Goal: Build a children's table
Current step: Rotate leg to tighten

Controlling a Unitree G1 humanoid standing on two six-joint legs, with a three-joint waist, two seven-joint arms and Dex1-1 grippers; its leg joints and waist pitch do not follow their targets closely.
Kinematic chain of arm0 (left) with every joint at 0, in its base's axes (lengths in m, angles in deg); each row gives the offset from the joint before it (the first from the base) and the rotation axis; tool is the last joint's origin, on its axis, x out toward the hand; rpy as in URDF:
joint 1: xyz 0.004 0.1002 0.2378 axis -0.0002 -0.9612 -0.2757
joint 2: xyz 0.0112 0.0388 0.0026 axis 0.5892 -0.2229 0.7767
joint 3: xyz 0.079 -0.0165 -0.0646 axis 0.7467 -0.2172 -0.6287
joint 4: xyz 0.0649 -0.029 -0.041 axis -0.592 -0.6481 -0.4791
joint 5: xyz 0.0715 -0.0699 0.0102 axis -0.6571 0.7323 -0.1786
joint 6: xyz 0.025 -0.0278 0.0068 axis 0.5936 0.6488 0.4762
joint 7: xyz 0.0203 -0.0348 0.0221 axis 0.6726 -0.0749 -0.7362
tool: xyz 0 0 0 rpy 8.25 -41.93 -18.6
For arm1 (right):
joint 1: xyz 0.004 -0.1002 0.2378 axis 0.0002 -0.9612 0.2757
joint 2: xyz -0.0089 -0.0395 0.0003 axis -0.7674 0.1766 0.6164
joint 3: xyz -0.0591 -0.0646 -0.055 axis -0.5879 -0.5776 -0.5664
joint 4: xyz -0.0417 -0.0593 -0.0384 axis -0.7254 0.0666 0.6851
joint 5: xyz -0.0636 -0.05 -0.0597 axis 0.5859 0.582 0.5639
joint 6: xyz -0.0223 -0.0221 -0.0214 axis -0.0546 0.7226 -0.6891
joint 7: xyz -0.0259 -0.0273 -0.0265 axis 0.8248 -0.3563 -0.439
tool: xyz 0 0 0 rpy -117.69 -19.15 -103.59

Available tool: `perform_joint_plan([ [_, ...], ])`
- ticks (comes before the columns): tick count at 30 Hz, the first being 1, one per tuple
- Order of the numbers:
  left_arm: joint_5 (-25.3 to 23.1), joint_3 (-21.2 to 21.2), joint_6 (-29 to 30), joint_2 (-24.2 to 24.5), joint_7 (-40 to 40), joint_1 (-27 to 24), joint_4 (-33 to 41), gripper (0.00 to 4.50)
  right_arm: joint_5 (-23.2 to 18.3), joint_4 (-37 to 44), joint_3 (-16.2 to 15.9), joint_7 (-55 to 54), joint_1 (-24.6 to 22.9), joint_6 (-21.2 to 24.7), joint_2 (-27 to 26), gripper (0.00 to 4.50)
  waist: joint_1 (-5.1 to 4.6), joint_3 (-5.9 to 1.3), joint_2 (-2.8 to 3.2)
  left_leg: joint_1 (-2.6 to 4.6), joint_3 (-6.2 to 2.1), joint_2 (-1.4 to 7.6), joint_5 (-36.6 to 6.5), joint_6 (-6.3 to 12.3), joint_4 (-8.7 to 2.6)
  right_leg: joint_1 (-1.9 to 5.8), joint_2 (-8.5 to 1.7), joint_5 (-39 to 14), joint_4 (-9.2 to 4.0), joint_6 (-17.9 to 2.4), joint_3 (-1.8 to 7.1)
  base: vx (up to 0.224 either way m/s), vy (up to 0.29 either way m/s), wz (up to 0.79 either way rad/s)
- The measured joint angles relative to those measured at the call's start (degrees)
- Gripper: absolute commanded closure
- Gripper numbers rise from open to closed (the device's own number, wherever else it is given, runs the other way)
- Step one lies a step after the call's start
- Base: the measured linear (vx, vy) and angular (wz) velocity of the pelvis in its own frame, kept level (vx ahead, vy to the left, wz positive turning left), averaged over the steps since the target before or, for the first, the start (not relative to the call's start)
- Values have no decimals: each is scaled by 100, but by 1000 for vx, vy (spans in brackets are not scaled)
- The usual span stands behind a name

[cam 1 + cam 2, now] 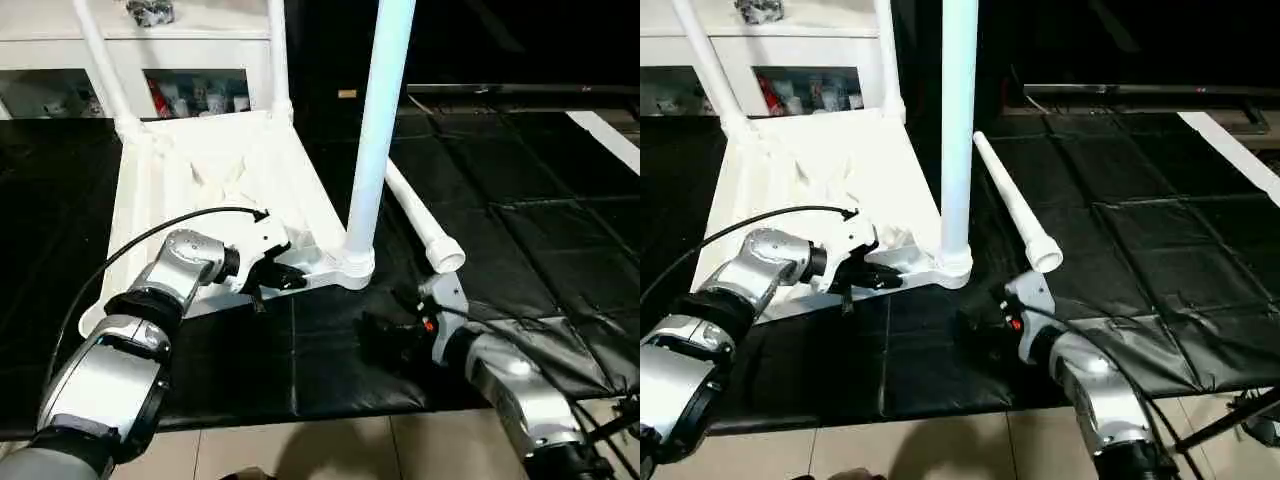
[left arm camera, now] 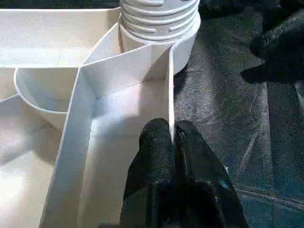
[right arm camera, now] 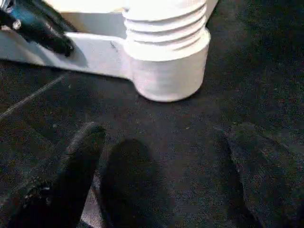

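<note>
White plastic, the children's table (image 1: 215, 190) lies upside down on black floor mats (image 1: 520, 210), and the left end effector (image 1: 280, 278) is pinched shut on the thin rim wall of its near edge, just beside the corner socket where one leg (image 1: 378, 120) stands upright. A loose leg (image 1: 1012, 205) lies on the mat, just beyond the right end effector (image 3: 161, 156), whose fingers stand wide apart and empty near that socket. Behind stands a white cabinet (image 1: 180, 50) with glass doors, and pale floor tiles (image 1: 300, 450) show nearest the robot.
</note>
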Motion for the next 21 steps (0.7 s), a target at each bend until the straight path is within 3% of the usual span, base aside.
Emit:
perform_joint_plan([
  [3, 56, -22, -19, 110, 71, -168, 219, 447, -88, -237, 145, 114, 236, -208, 8, 0, -29, 0, 0, 0, 2, 0, 0, 0, -1, -3, 0, 0, 2, 0, 1, 0, 0, 0],
  [5, 116, -31, -30, 225, 172, -347, 445, 447, -358, -256, 460, 297, 523, -215, 56, 0, -44, 0, 0, 1, 2, 1, 1, 0, -1, -2, 0, 0, 4, 0, 1, 0, 0, 0],
  [9, 198, -38, -27, 359, 325, -558, 738, 447, -871, 692, 737, 547, 606, 168, 233, 0, 0, -3, -6, 4, 4, 4, 1, 2, -5, -3, 1, -3, 4, -4, -2, 0, 0, 0],
  [13, 195, -75, 7, 485, 327, -778, 1100, 447, -1049, 1810, 512, 319, 1012, 1292, 266, 0, -58, 0, -10, 3, 13, 5, 10, 12, -9, -17, 1, -3, 17, -4, 4, 0, 0, 0],
  [16, 197, -72, 45, 535, 424, -953, 1407, 447, -1172, 2367, 409, 335, 1347, 1524, 396, 0, -31, -16, -51, 6, 15, 6, 9, 10, -18, -14, 1, -6, 7, -1, 3, 0, 0, 0],
  [21, 339, -72, 264, 767, 651, -1381, 2177, 447, -1232, 2281, 42, 1152, 1289, 1634, 692, 0, 6, -18, -70, -2, 31, 2, 3, 18, -20, -18, -6, -6, -5, -1, 9, 0, 0, 0],
])
